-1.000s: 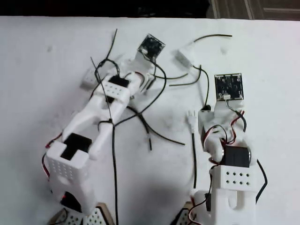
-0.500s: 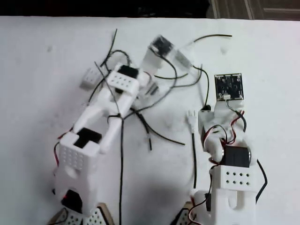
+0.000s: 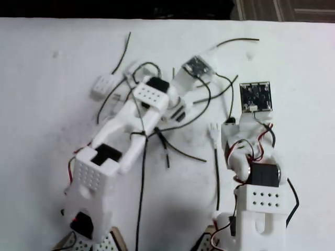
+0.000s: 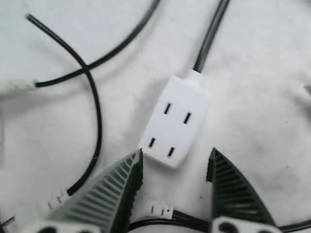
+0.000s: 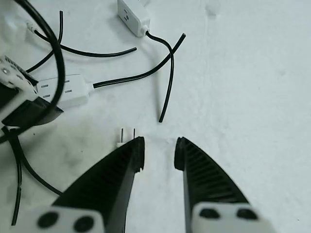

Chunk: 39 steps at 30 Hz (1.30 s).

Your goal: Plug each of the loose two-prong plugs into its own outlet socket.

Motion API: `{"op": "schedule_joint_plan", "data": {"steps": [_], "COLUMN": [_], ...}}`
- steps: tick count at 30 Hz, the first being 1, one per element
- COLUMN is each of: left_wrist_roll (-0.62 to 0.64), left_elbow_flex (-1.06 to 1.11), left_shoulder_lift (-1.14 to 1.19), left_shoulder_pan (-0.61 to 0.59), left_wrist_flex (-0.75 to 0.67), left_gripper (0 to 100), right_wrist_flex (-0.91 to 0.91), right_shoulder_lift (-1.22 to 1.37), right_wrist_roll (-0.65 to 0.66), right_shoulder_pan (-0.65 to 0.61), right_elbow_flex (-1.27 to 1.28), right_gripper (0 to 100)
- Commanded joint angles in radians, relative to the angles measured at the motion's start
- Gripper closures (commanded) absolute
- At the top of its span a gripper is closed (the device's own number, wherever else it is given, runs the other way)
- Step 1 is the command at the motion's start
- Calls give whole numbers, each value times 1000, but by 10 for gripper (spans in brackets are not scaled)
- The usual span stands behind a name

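Note:
A white outlet block (image 4: 175,121) with two pairs of slots and a black cord lies just ahead of my left gripper (image 4: 175,160), which is open, its grey fingers on either side of the block's near end. A small two-prong plug (image 4: 160,209) lies under that gripper. My right gripper (image 5: 159,148) is open and empty, low over the table. Another two-prong plug (image 5: 127,136) on a black cord (image 3: 216,167) rests just beside one of its black fingers (image 5: 121,179); from above this plug (image 3: 213,130) lies left of the right arm (image 3: 246,151).
A second outlet block (image 3: 103,85) lies at the far left, and one more outlet (image 5: 132,17) farther out in the right wrist view. Loose black cords (image 3: 178,149) cross the table's middle, some draped over the left arm (image 3: 131,125). The table's right side is bare.
The left arm has swung to the right across the table, bringing its wrist over the outlet block near the middle. The right arm and the plug beside it have not moved.

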Motion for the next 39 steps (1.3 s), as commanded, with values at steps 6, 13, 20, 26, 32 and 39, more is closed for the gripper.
{"op": "schedule_joint_plan", "data": {"steps": [6,13,20,26,32,39], "left_wrist_roll": [-117,-207,-210,-262,-325,-371], "left_elbow_flex": [-78,-324,-784,-1105,-1313,-1392], "left_shoulder_lift": [10,211,458,638,792,796], "left_shoulder_pan": [-73,-71,-64,-47,7,25], "left_wrist_flex": [-3,104,301,431,526,675], "left_gripper": [639,639,639,674,786,970], "right_wrist_flex": [-18,-18,-18,-18,-18,-18], "right_shoulder_lift": [-8,-8,-8,-8,-8,-8], "right_wrist_roll": [49,51,51,51,52,52], "right_shoulder_pan": [-10,-8,-8,-10,-8,-7], "right_elbow_flex": [-8,-8,-8,-8,-8,-8], "right_gripper": [890,890,890,890,890,890]}}
